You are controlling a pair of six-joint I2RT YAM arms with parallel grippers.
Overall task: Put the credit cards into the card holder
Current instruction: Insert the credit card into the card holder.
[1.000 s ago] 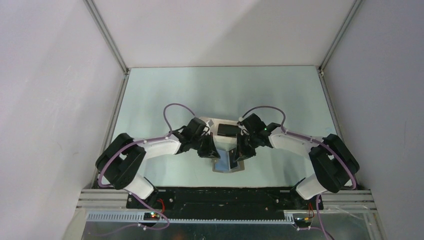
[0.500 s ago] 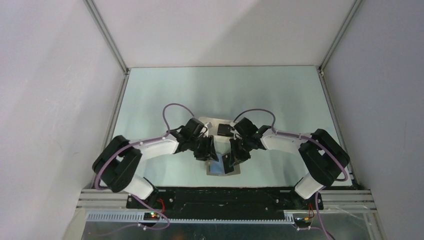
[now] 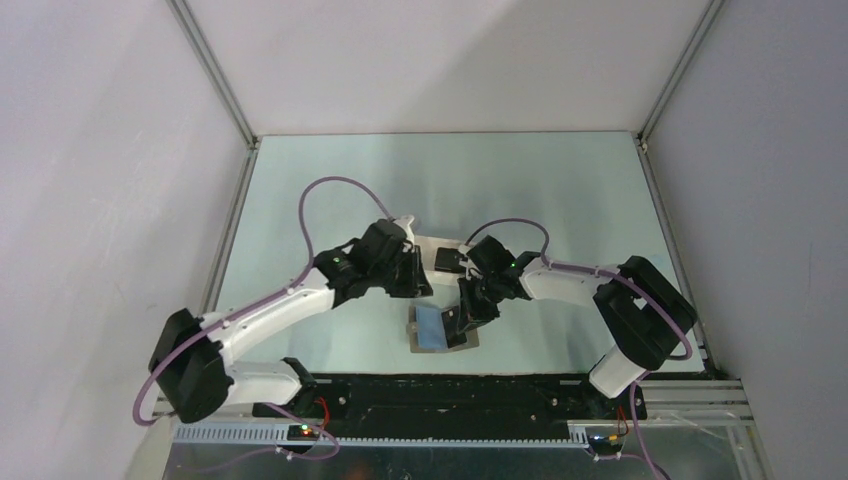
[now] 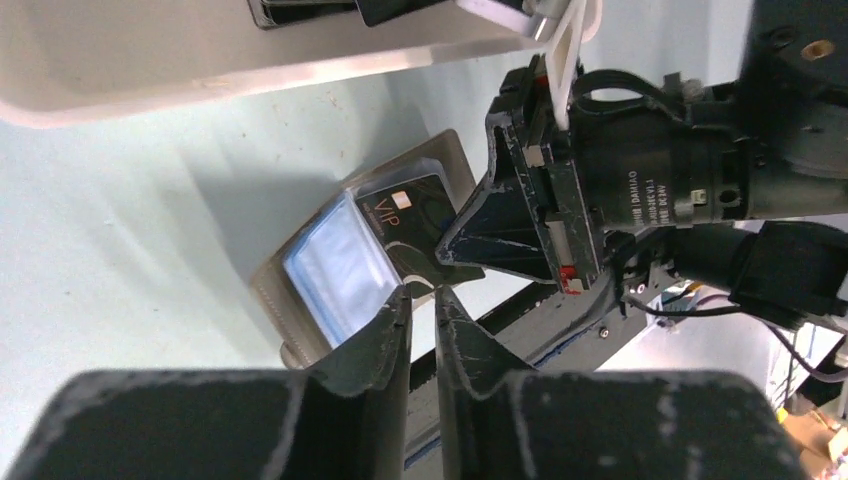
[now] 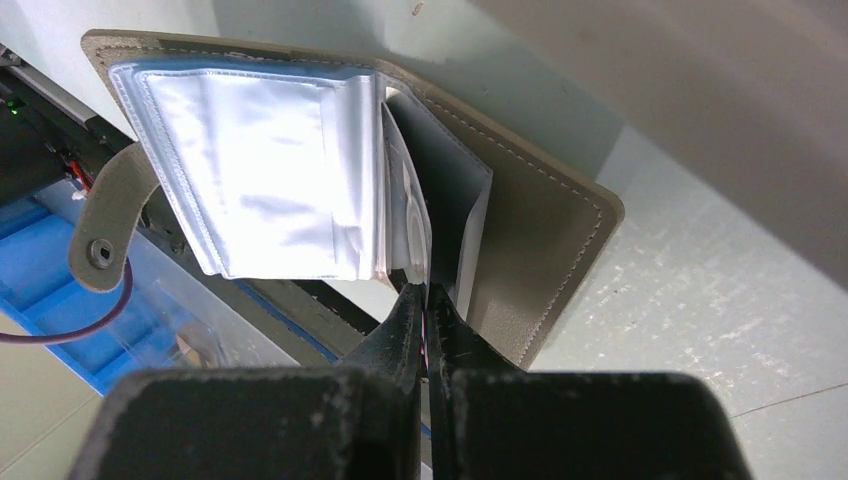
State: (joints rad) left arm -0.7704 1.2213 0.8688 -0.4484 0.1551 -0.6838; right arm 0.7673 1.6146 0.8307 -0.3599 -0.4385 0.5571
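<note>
In the top view part of the holder point(image 3: 428, 328) is covered: its right half is partly hidden under the right tool point(image 5: 425, 298), and the black card there can be seen beside the silvery-blue left half. The holder lies open on the surface point(image 3: 330, 200). In the left wrist view a black card point(image 4: 405, 215) marked "VIP" is seen on the holder's right half, beside the clear sleeves. Its far corner is overlapped by the right tool's dark body. In the right wrist view the card appears only as a dark sheet standing behind the sleeves, and how deep it sits in a pocket cannot be made out. The holder's strap point(image 5: 105, 215) hangs off its left edge.

Beyond the holder a white tray point(image 3: 422, 245) is partly masked by both wrists. More black cards point(image 3: 447, 262) are glimpsed in it, but their number cannot be told. In the left wrist view they are cut off by the top edge.

The right arm is reached in from the holder's right, with the forearm low and the wrist bent down over the holder. The right tool's jaws are pressed together to a hairline on the card's near edge.

The left arm is stretched forward from the holder's left, its elbow low and the wrist raised. The left tool point(image 4: 422, 298) is held above the gap between holder and tray, apart from both. Its jaws are drawn in to a narrow slit and nothing is gripped between them.
</note>
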